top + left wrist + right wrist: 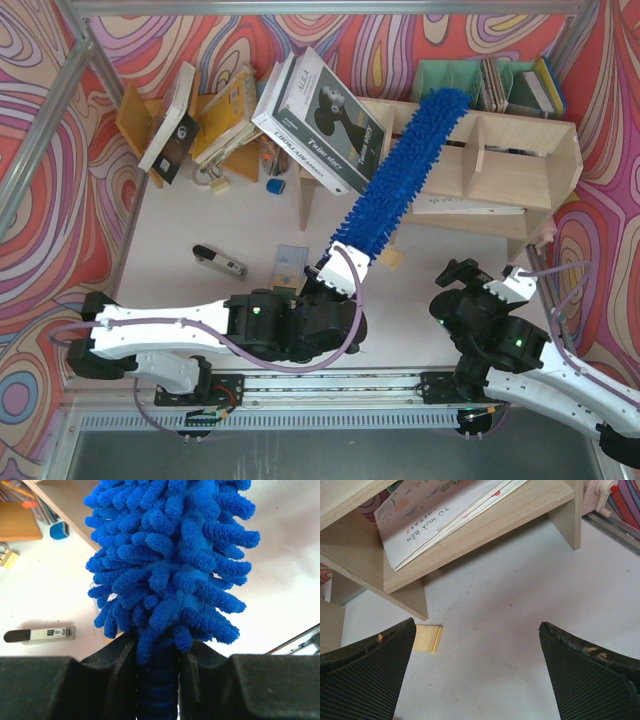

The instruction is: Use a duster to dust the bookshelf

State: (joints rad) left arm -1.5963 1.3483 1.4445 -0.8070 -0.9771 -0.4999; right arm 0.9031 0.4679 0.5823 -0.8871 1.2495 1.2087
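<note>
I have the long, bright blue chenille duster (405, 165) by its slim ribbed plastic handle, with the left gripper (157, 662) pinched tight just below the fluffy head. That seems the right hold: the head looks light, soft and floppy, so only the handle should steer it. It slants from centre frame to the upper right, its tip over the top board of the pale plywood bookshelf (505, 170). The right gripper (476, 630) hangs spread wide and empty at the lower right.

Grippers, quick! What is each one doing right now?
Left gripper: closed, holding the duster by its handle.
Right gripper: open, holding nothing.
</note>
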